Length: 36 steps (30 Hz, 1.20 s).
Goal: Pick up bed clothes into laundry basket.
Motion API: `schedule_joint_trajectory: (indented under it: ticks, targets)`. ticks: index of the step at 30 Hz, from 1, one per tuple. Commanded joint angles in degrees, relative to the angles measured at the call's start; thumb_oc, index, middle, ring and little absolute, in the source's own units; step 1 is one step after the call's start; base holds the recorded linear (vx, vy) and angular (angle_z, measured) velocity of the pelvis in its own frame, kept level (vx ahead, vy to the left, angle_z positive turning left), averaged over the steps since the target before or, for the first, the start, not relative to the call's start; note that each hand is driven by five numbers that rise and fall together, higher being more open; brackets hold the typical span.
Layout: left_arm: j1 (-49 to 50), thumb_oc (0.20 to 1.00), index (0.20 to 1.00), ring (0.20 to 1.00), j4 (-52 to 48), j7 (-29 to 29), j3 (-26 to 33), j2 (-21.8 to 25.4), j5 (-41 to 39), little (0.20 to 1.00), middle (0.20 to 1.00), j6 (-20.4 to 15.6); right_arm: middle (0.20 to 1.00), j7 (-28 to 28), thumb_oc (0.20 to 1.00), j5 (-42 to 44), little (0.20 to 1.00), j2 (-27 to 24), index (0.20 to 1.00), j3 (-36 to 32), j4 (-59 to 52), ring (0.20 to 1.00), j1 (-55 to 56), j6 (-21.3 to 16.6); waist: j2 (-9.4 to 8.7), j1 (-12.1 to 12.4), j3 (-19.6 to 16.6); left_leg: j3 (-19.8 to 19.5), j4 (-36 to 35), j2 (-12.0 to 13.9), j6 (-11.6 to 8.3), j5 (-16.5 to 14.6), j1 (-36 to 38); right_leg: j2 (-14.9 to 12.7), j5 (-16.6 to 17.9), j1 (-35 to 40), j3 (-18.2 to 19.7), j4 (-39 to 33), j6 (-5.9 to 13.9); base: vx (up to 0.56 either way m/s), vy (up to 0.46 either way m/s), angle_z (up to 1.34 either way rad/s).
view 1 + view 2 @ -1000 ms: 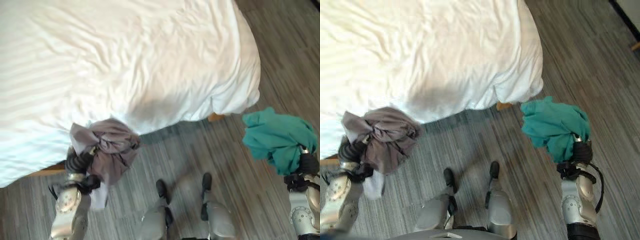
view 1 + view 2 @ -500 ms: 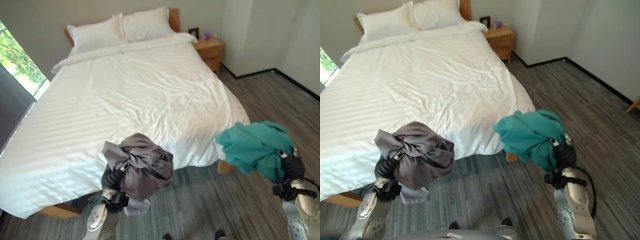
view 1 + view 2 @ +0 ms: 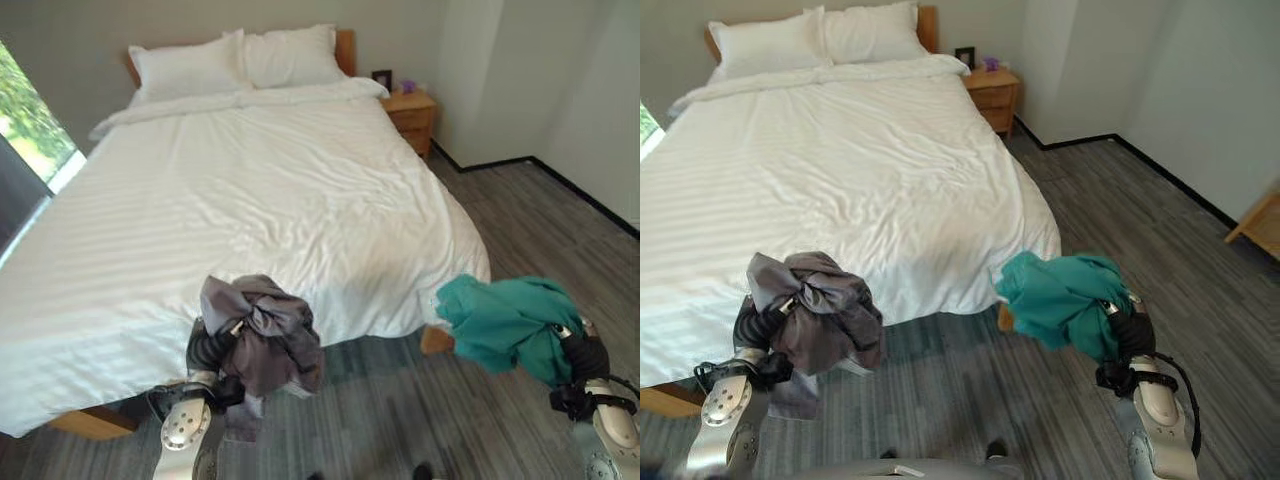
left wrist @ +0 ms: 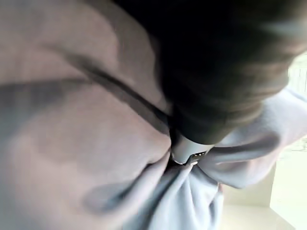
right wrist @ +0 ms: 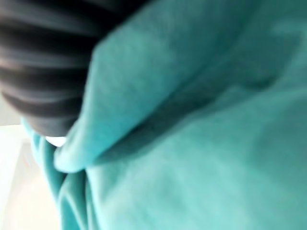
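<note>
Two hands clamped: left hand [image 3: 208,347] bunches grey garment [image 3: 262,332], right hand [image 3: 583,357] teal garment [image 3: 503,320].

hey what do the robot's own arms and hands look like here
Both arms are silver-grey metal with rounded joint housings, each ending in a dark ribbed cover over wrist and hand back. On the left hand a silver finger with a dark tip pokes out. The right hand shows the same dark ribbing, and a silver fingertip.

one bed [image 3: 250,190] with one white duvet [image 3: 180,260]. two white pillows [image 3: 240,62] at the headboard. one wooden nightstand [image 3: 412,112]. two bunched garments: one grey garment [image 3: 262,330], one teal garment [image 3: 505,320]. two robot hands: left hand [image 3: 205,348], right hand [image 3: 585,355].
</note>
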Motion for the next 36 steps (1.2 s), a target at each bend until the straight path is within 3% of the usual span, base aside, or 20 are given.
schedule_joint_trajectory:
  ticks: [1,3,4,6,7,8,9,10,11,12,13,15,17,18,20,24,28,33,35,36]
  targets:
    - [-10.89,0.2,0.2,0.2,-1.94,0.54,1.18,6.63,1.26,0.2,0.2,-6.1,0.2,-1.66,0.2,0.29,0.2,-0.61,0.2,-4.97,-4.07,0.2,-6.26,-5.42,-0.71,-2.99,2.85,3.94,1.12,-0.76,0.33,-7.06,7.3,-1.3,-0.17,-1.06,4.64,3.52,2.53,-0.02,-0.15,-0.11]
    - [-12.98,0.2,0.2,0.2,-2.4,1.97,3.18,7.67,0.84,0.2,0.2,-7.25,0.2,-3.02,0.2,-0.96,0.2,-1.64,0.2,-8.9,-3.53,0.2,-4.62,-6.1,-0.2,-5.93,3.14,7.64,1.42,0.48,-0.81,-6.43,8.24,0.36,0.09,-2.39,8.06,2.67,2.08,-0.01,-0.217,-0.6]
    - [-13.35,0.2,0.2,0.2,-2.58,1.74,5.0,7.77,0.04,0.2,0.2,-7.93,0.2,-3.33,0.2,-1.4,0.2,-2.24,0.2,-11.56,-3.27,0.2,-2.81,-6.35,-0.25,-7.72,3.07,11.53,5.34,1.86,-1.77,-7.75,8.72,1.96,0.02,-2.8,10.68,1.97,1.54,0.01,-0.242,-1.33]
    - [-13.83,0.2,0.2,0.2,-2.82,1.9,5.43,7.95,-0.16,0.2,0.2,-8.23,0.2,-3.69,0.2,-1.42,0.2,-2.73,0.2,-12.25,-2.44,0.2,-3.02,-6.6,-0.35,-8.35,3.12,12.92,9.18,2.86,-2.2,-8.37,8.34,2.79,-0.17,-2.87,12.17,2.03,1.15,0.04,-0.171,-1.52]
    - [-14.24,0.2,0.2,0.2,-3.25,2.53,6.65,8.69,-0.77,0.2,0.2,-8.96,0.2,-4.56,0.2,-0.84,0.2,-3.95,0.2,-13.93,-1.32,0.2,-3.45,-7.42,-0.66,-8.65,4.42,9.78,17.43,3.71,-3.22,-5.94,6.46,5.67,-0.24,-3.39,17.49,2.8,-0.24,0.05,-0.074,-1.35]
    - [-14.2,0.2,0.2,0.2,-3.74,3.16,7.01,8.77,-1.18,0.2,0.2,-9.11,0.2,-5.21,0.2,-0.3,0.2,-3.99,0.2,-13.94,-0.93,0.2,-3.78,-7.98,-0.68,-7.48,4.93,2.78,17.29,0.75,-2.36,-5.93,5.27,6.73,-0.09,-3.83,20.31,3.33,-0.57,0.1,-0.087,-1.58]
    - [-14.28,0.2,0.2,0.2,-3.48,3.79,7.42,8.09,-1.45,0.2,0.2,-9.55,0.2,-4.7,0.2,1.11,0.2,-3.6,0.2,-13.45,-0.65,0.2,-4.04,-8.16,-1.44,-6.42,4.94,-6.0,13.8,-2.98,-0.59,-9.07,2.96,6.87,0.01,-3.6,25.06,3.05,-0.19,0.04,-0.006,-2.85]
    - [-14.32,0.2,0.2,0.2,-3.44,3.8,7.42,8.16,-1.43,0.2,0.2,-9.59,0.2,-4.68,0.2,1.14,0.2,-3.55,0.2,-13.45,-0.66,0.2,-4.06,-8.16,-1.7,-6.33,4.74,-5.86,13.49,-3.26,-0.52,-8.54,2.75,6.64,0.32,-3.92,25.24,2.94,-0.13,0.1,0.006,-3.44]
    - [-14.15,0.2,0.2,0.2,-3.72,3.82,7.31,8.14,-1.57,0.2,0.2,-10.0,0.2,-4.37,0.2,1.58,0.2,-3.16,0.2,-13.18,-0.69,0.2,-4.1,-8.26,-1.36,-5.83,5.14,-12.98,11.04,-5.68,0.28,-9.52,0.16,6.78,1.02,-3.39,29.12,2.24,0.33,0.07,0.036,-3.38]
    - [-14.28,0.2,0.2,0.2,-3.83,3.94,6.8,8.2,-1.54,0.2,0.2,-10.19,0.2,-4.51,0.2,1.18,0.2,-2.99,0.2,-12.07,-0.55,0.2,-4.68,-8.37,-0.77,-4.82,5.82,-17.59,9.45,-8.02,0.97,-7.66,-2.05,7.67,1.45,-3.22,31.61,2.45,0.26,0.15,0.196,-2.91]
    - [-14.48,0.2,0.2,0.2,-3.54,3.37,7.09,7.96,-1.41,0.2,0.2,-10.25,0.2,-2.74,0.2,0.77,0.2,-0.75,0.2,-11.11,-2.8,0.2,-3.27,-7.3,1.09,-5.76,6.72,-15.05,7.52,-8.39,2.04,-7.42,-0.8,8.05,0.2,-2.6,33.48,2.52,0.88,0.07,0.234,-3.11]
    - [-14.26,0.2,0.2,0.2,-3.02,3.33,7.32,7.82,-1.31,0.2,0.2,-10.44,0.2,-2.15,0.2,0.52,0.2,-0.32,0.2,-10.68,-2.51,0.2,-3.15,-7.2,1.33,-5.27,6.66,-13.91,5.55,-8.7,2.4,-6.74,0.33,8.01,0.65,-2.91,33.99,2.68,0.98,0.05,0.197,-2.24]
    - [-13.87,0.2,0.2,0.2,-3.11,3.34,7.35,8.51,-0.05,0.2,0.2,-9.94,0.2,-1.95,0.2,0.08,0.2,2.64,0.2,-9.33,-2.36,0.2,-2.49,-6.82,2.36,-4.65,8.35,-10.81,3.15,-8.71,3.38,-5.97,1.6,7.05,-1.08,-6.2,28.5,8.73,1.88,-0.03,0.128,-0.37]
    - [-13.5,0.2,0.2,0.2,-3.26,3.81,7.94,8.78,-0.08,0.2,0.2,-9.87,0.2,-1.99,0.2,-0.72,0.2,2.69,0.2,-7.81,-1.79,0.2,-2.96,-6.75,2.97,-1.47,9.29,-7.65,3.26,-7.56,3.09,-6.25,1.89,2.93,-3.07,-7.53,15.33,10.56,1.65,-0.13,0.006,-0.07]
    - [-13.49,0.2,0.2,0.2,-2.33,3.44,7.92,8.18,-1.11,0.2,0.2,-9.38,0.2,-1.11,0.2,-1.1,0.2,2.87,0.2,-5.73,-2.05,0.2,-3.54,-5.7,3.11,-1.48,8.97,-6.64,2.27,-7.39,2.92,-5.44,2.05,0.34,-3.42,-7.25,6.93,11.35,0.69,-0.06,-0.008,-1.04]
    - [-11.78,0.2,0.2,0.2,-1.56,2.72,7.49,6.57,-2.49,0.2,0.2,-8.48,0.2,-0.68,0.2,-0.7,0.2,2.23,0.2,-4.56,-1.72,0.2,-5.53,-5.28,2.61,0.08,7.94,-4.29,1.19,-7.52,3.27,-5.96,3.52,-0.4,-2.34,-5.58,3.43,8.5,0.85,0.05,-0.023,0.08]
    - [-11.85,0.2,0.2,0.2,-1.3,2.35,7.07,5.51,-2.82,0.2,0.2,-8.09,0.2,-0.66,0.2,-1.15,0.2,1.03,0.2,-3.86,-1.08,0.2,-6.07,-4.74,2.21,0.83,6.9,-4.49,1.11,-7.41,2.61,-5.68,3.5,1.12,-2.08,-2.81,4.85,3.77,0.61,0.08,-0.09,-0.09]
    - [-12.89,0.2,0.2,0.2,-0.43,2.62,5.9,5.12,-3.2,0.2,0.2,-7.87,0.2,-1.12,0.2,-0.42,0.2,0.11,0.2,-5.19,-2.13,0.2,-4.69,-4.38,2.37,-0.18,7.39,-4.75,1.61,-5.94,1.65,-5.59,3.88,2.52,-3.94,-2.89,5.48,5.92,-0.55,0.05,-0.133,0.08]
    - [-12.84,0.2,0.2,0.2,-0.36,2.45,5.92,4.99,-3.58,0.2,0.2,-7.88,0.2,-0.77,0.2,-0.22,0.2,-0.18,0.2,-5.82,-3.02,0.2,-4.08,-4.41,2.21,-0.77,7.93,-4.55,4.21,-4.86,0.92,-6.31,3.55,3.21,-4.8,-3.09,5.96,6.89,-1.33,0.05,-0.237,0.02]
    - [-13.27,0.2,0.2,0.2,0.11,2.68,6.24,4.93,-3.88,0.2,0.2,-7.89,0.2,-0.53,0.2,0.1,0.2,-0.37,0.2,-6.32,-3.98,0.2,-3.59,-4.54,1.73,-1.17,8.59,-3.7,10.36,-3.58,-0.14,-7.77,2.43,3.87,-5.34,-2.49,6.68,7.01,-2.18,0.05,-0.247,-0.05]
